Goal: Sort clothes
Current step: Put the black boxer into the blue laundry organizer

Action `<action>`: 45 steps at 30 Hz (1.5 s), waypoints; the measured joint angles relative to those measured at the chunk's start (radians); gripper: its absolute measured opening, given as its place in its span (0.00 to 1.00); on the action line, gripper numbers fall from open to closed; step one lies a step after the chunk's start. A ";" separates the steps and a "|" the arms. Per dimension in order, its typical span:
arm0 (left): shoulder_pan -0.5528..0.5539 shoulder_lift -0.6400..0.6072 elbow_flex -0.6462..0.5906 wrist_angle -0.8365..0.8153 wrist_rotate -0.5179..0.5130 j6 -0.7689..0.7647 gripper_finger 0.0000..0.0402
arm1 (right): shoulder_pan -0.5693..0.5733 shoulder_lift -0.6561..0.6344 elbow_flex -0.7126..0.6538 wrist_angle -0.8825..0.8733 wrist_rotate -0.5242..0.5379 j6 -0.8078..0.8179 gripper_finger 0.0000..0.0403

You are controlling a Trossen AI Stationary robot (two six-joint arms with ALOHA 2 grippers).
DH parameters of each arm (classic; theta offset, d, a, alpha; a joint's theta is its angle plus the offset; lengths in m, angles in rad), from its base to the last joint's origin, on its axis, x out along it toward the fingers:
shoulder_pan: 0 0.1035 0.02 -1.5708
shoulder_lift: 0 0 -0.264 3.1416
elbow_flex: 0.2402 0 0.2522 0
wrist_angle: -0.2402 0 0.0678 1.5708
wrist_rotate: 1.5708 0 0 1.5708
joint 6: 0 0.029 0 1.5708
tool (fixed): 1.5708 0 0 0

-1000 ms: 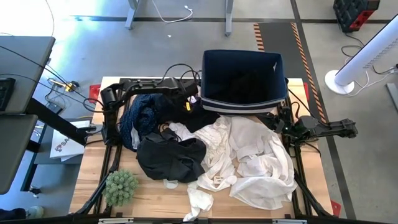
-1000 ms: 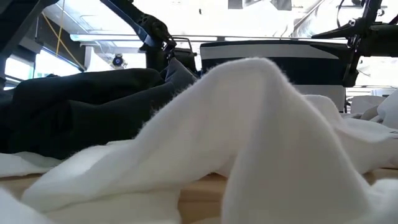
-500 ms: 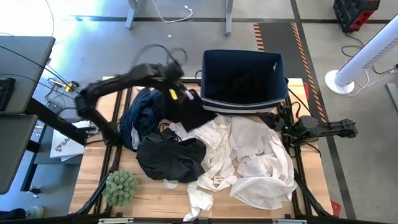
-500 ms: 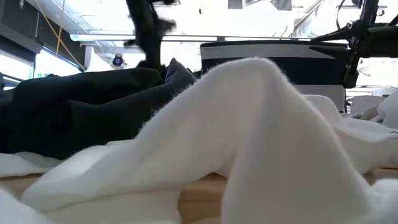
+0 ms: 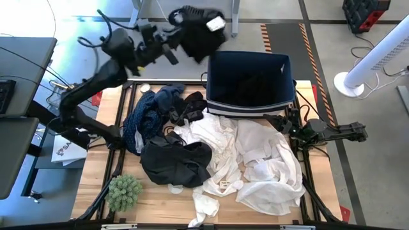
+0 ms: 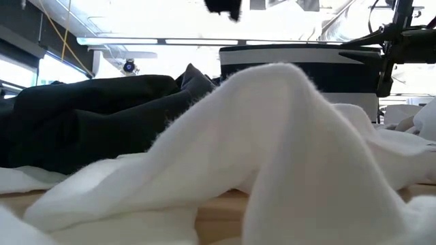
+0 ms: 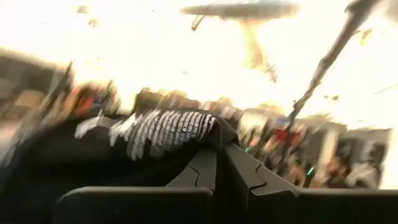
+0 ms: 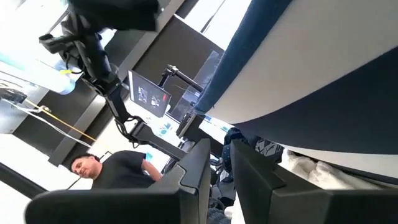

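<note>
My left gripper (image 5: 174,36) is raised high over the table's far edge, just left of the navy bin (image 5: 249,76), and is shut on a black garment (image 5: 198,29). The garment's lower end shows at the top of the low view (image 6: 221,7). Several white garments (image 5: 255,160) lie in a heap on the table's right half. Another black garment (image 5: 176,163) and navy blue ones (image 5: 150,115) lie at centre left. My right gripper (image 5: 289,125) is held slightly open by the bin's near right corner. My left gripper pinches a bunched part of the black garment between its two fingers (image 7: 205,168), beside a white striped patch (image 7: 165,127); how many layers, I cannot tell. The garment is lifted clear of the table and the pile, bunched at the fingers' ends.
A green spiky plant (image 5: 124,191) stands at the near left corner. The bin stands at the far right of the table, and its wall fills much of the right wrist view (image 8: 323,93). A person (image 8: 99,168) shows in the room beyond. Bare wood (image 5: 160,204) shows along the near edge.
My left gripper has swung up fast from the pile beside the bin, rising toward the table's far edge. It has carried the black garment with it, which was lying against the bin's near left corner and is now lifted clear. The other clothes have stayed put.
</note>
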 joint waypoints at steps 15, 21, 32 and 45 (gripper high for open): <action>0.007 0.415 0.005 0.044 -0.002 -0.190 0.17 | 0.000 0.000 0.000 0.000 -0.020 0.015 0.15; 0.027 0.414 0.006 -0.007 0.059 -0.266 0.41 | 0.000 0.000 0.000 0.001 -0.021 0.015 0.15; -0.013 0.216 0.008 -0.618 0.032 -0.154 0.43 | 0.000 0.000 0.000 0.000 -0.020 0.005 0.15; -0.093 0.178 -0.357 -1.056 -0.115 -0.425 0.40 | 0.000 0.000 0.000 -0.013 -0.012 0.004 0.15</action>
